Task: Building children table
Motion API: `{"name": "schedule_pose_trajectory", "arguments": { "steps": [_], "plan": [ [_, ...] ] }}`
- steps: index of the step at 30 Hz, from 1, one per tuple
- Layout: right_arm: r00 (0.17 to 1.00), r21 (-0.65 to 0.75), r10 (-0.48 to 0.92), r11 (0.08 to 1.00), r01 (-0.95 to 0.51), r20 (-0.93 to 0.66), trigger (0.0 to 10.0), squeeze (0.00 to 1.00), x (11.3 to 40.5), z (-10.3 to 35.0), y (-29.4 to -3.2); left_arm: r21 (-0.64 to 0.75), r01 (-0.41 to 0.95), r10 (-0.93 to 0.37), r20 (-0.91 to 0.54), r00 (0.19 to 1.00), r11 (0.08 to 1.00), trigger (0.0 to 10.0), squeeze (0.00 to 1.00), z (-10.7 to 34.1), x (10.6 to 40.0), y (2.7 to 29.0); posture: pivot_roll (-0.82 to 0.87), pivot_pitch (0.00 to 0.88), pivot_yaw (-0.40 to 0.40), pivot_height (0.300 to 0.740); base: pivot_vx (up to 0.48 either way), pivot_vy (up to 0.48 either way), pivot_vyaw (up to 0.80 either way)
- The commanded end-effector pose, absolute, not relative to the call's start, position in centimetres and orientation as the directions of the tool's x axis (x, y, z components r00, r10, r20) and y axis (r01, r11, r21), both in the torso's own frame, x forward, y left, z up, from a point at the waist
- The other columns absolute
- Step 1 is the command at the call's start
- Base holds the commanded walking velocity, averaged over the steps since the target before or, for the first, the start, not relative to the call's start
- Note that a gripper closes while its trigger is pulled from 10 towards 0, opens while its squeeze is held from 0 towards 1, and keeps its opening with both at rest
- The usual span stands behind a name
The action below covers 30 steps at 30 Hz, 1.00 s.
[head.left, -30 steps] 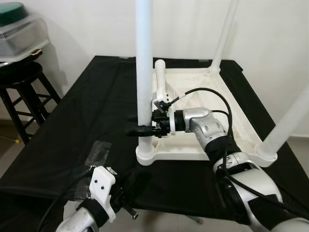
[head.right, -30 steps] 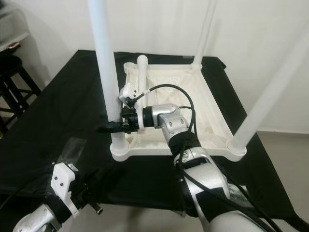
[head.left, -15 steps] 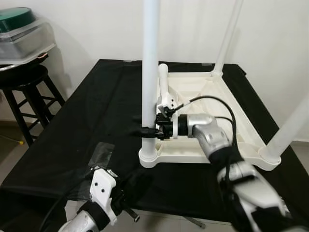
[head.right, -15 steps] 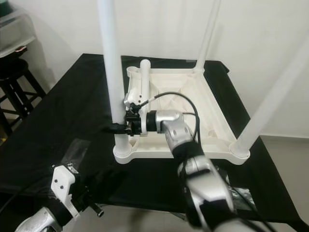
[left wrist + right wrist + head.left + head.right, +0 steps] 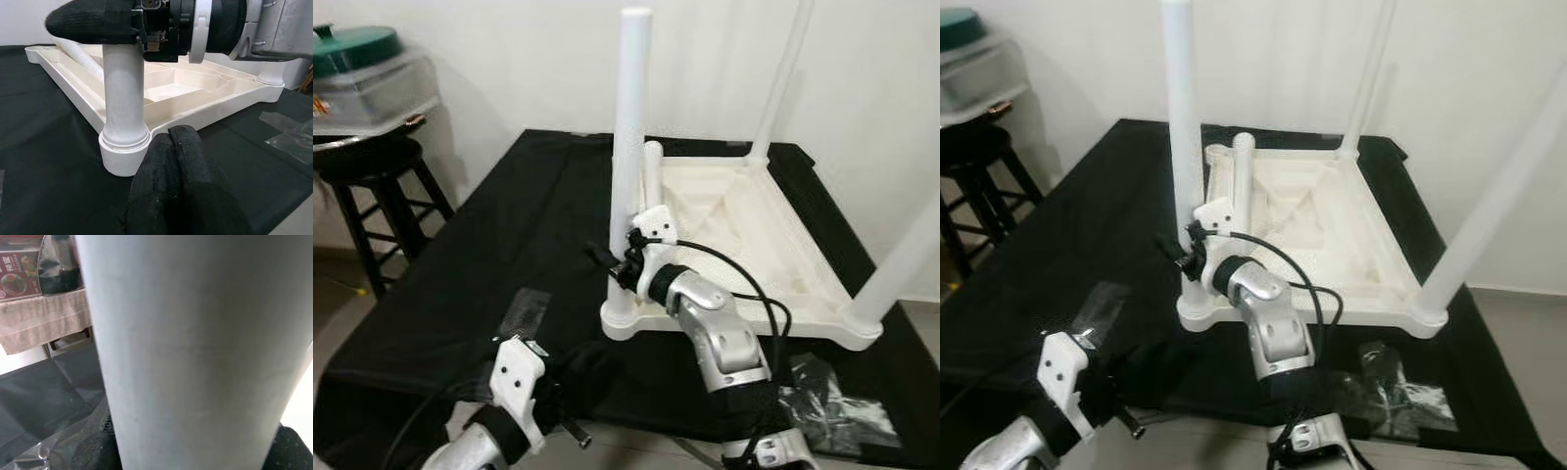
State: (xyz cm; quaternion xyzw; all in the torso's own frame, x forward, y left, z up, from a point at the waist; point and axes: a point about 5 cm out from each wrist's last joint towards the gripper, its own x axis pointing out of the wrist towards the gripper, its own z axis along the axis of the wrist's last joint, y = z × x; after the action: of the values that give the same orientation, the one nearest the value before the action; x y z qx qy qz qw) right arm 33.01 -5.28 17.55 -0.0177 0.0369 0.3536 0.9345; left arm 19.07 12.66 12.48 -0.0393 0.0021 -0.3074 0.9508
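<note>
Behind, plain white wall; below, worktop (image 5: 460, 284) draped in matte black cloth, with a strip of clear tape (image 5: 517, 311) stuck to it and crinkled clear plastic wrap (image 5: 832, 406) near the front edge. Upside down on the cloth, white plastic children's table top (image 5: 744, 245), ribbed and moulded into shallow compartments, rounded sockets at the corners. Upright in the near-left socket, smooth round white tube leg (image 5: 628, 147); two more legs standing, far one (image 5: 781, 78) and near-right one (image 5: 901, 259); a fourth tube (image 5: 653, 171) leaning inside the tray close behind the gripped leg. Right claw (image 5: 612, 262) clamped around the near-left leg low down, just above the socket, black textured fingers (image 5: 83, 22) wrapped against the tube, silver arm and looping black cable trailing back toward the front edge. Left claw (image 5: 176, 161) low at the front edge of the worktop, near the same corner socket but apart from it, fuzzy black fingertips pressed together, holding nothing. At far left, dark wooden stool (image 5: 377, 186) carrying a clear plastic box with a green lid (image 5: 357, 44).
</note>
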Motion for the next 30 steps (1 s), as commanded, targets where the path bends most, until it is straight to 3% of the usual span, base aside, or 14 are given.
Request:
{"name": "schedule_pose_trajectory", "arguments": {
  "steps": [1, 4, 6, 7, 8, 9, 11, 13, 14, 16, 21, 22, 23, 30],
  "plan": [
    [0.738, 0.049, 0.631, 0.767, -0.640, -0.239, 10.0, 1.00, 32.7, 14.5, -5.9, -0.079, 0.578, -0.580, 0.010, 0.815, 0.812, 10.0, 0.00, 12.3, 19.1, 12.6, 0.03, 0.084, -0.034, 0.740, 0.000, 0.000, 0.00],
    [0.678, 0.085, 0.718, 0.694, -0.715, -0.160, 10.0, 1.00, 32.5, 16.4, -4.8, -0.082, 0.582, -0.583, 0.011, 0.813, 0.809, 10.0, 0.00, 12.3, 19.2, 12.5, 0.03, 0.078, -0.026, 0.740, 0.000, 0.000, 0.00],
    [0.565, 0.070, 0.821, 0.570, -0.819, -0.079, 10.0, 1.00, 33.0, 18.3, -4.6, -0.085, 0.585, -0.587, 0.011, 0.810, 0.806, 10.0, 0.00, 12.3, 19.3, 12.4, 0.03, 0.071, -0.025, 0.740, 0.000, 0.000, 0.00],
    [0.565, 0.070, 0.821, 0.570, -0.819, -0.079, 10.0, 1.00, 33.0, 18.3, -4.6, -0.085, 0.585, -0.587, 0.011, 0.810, 0.806, 10.0, 0.00, 12.3, 19.3, 12.4, 0.03, 0.071, -0.025, 0.740, 0.000, 0.000, 0.00],
    [0.504, 0.050, 0.861, 0.507, -0.860, -0.063, 10.0, 0.64, 33.4, 18.9, -4.8, -0.086, 0.588, -0.589, 0.011, 0.808, 0.805, 10.0, 0.00, 12.3, 19.3, 12.4, 0.03, 0.071, -0.025, 0.740, 0.000, 0.000, 0.00],
    [0.420, 0.024, 0.906, 0.421, -0.907, -0.051, 10.0, 0.00, 33.6, 19.4, -5.0, -0.087, 0.589, -0.591, 0.011, 0.807, 0.803, 10.0, 0.00, 12.2, 19.3, 12.3, 0.03, 0.067, -0.023, 0.740, 0.000, 0.000, 0.00],
    [0.420, 0.024, 0.906, 0.421, -0.907, -0.051, 10.0, 0.00, 33.6, 19.4, -5.0, -0.087, 0.589, -0.591, 0.011, 0.807, 0.803, 10.0, 0.00, 12.2, 19.3, 12.3, 0.03, 0.067, -0.023, 0.740, 0.000, 0.000, 0.00],
    [0.248, -0.092, 0.964, 0.239, -0.967, -0.100, 10.0, 0.00, 34.3, 20.3, -5.9, -0.087, 0.590, -0.592, 0.009, 0.806, 0.803, 10.0, 0.00, 12.2, 19.4, 12.3, 0.03, 0.054, -0.015, 0.740, 0.000, 0.000, 0.00],
    [0.248, -0.092, 0.964, 0.239, -0.967, -0.100, 10.0, 0.00, 34.3, 20.3, -5.9, -0.087, 0.590, -0.592, 0.009, 0.806, 0.803, 10.0, 0.00, 12.2, 19.4, 12.3, 0.03, 0.054, -0.015, 0.740, 0.000, 0.000, 0.00],
    [0.147, -0.107, 0.980, 0.133, -0.985, -0.135, 10.0, 0.00, 35.1, 20.8, -6.5, -0.087, 0.590, -0.592, 0.005, 0.806, 0.802, 10.0, 0.00, 12.1, 19.4, 12.3, 0.04, 0.045, -0.011, 0.740, 0.000, 0.000, 0.00],
    [0.112, -0.025, 0.981, 0.110, -0.994, -0.157, 10.0, 0.00, 36.3, 20.7, -6.9, -0.086, 0.591, -0.593, -0.001, 0.805, 0.802, 10.0, 0.00, 11.9, 19.5, 12.3, 0.05, 0.035, -0.010, 0.740, 0.000, 0.000, 0.00],
    [0.111, 0.010, 0.980, 0.114, -0.993, -0.168, 6.5, 0.00, 36.6, 20.5, -7.0, -0.086, 0.591, -0.593, -0.003, 0.805, 0.802, 10.0, 0.00, 11.8, 19.5, 12.3, 0.05, 0.035, -0.010, 0.740, 0.000, 0.000, 0.00],
    [0.117, 0.022, 0.980, 0.122, -0.992, -0.163, 0.0, 0.00, 36.7, 20.4, -7.0, -0.086, 0.591, -0.593, -0.004, 0.805, 0.802, 10.0, 0.00, 11.8, 19.5, 12.4, 0.05, 0.032, -0.011, 0.740, 0.000, 0.000, 0.00],
    [0.114, 0.019, 0.981, 0.118, -0.993, -0.155, 0.0, 0.00, 36.8, 20.0, -7.5, -0.088, 0.590, -0.592, -0.005, 0.806, 0.803, 10.0, 0.00, 11.7, 19.4, 12.3, 0.05, 0.027, -0.011, 0.740, 0.000, 0.000, 0.00]
  ]
}}
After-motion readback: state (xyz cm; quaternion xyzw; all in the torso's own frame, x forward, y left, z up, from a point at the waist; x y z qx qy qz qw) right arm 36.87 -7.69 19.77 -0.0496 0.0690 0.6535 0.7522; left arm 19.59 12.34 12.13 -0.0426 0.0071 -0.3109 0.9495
